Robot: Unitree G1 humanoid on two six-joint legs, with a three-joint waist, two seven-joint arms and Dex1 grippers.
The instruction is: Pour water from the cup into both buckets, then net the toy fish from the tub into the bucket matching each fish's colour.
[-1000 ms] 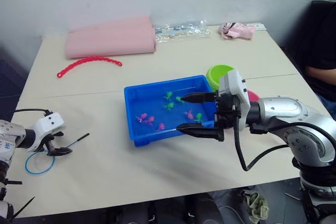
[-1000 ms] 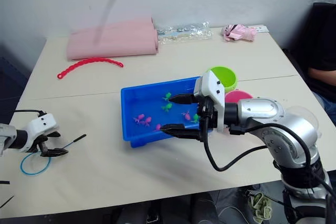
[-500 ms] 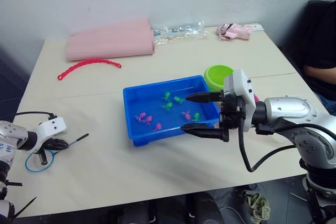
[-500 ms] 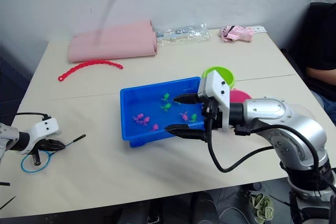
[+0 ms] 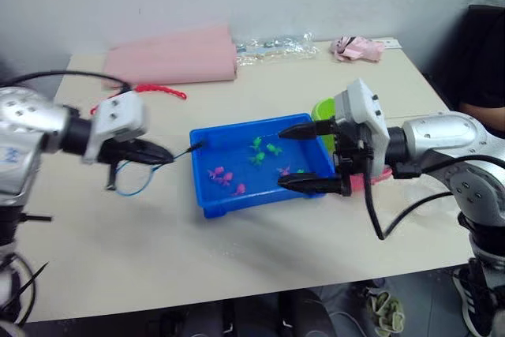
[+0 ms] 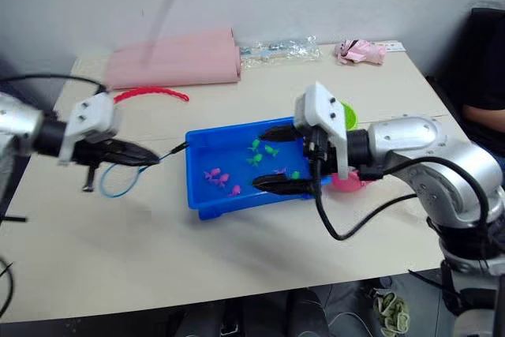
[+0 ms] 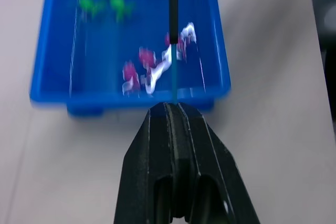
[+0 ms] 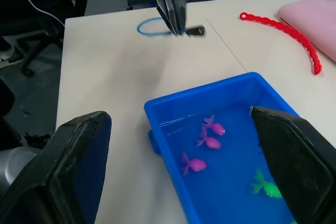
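The left gripper (image 5: 162,153) has its 2 fingers pressed together on the net (image 5: 132,185) handle, whose dark tip reaches the rim of the tub (image 5: 207,204). The right gripper (image 5: 293,157) is spread wide above the tub, holding nothing, over the toy fish (image 5: 224,179).

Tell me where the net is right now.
The net is held in the left gripper, on the robot's left of the tub; its blue hoop hangs on the gripper's far side from the tub, and the handle's dark end reaches the tub's left rim.
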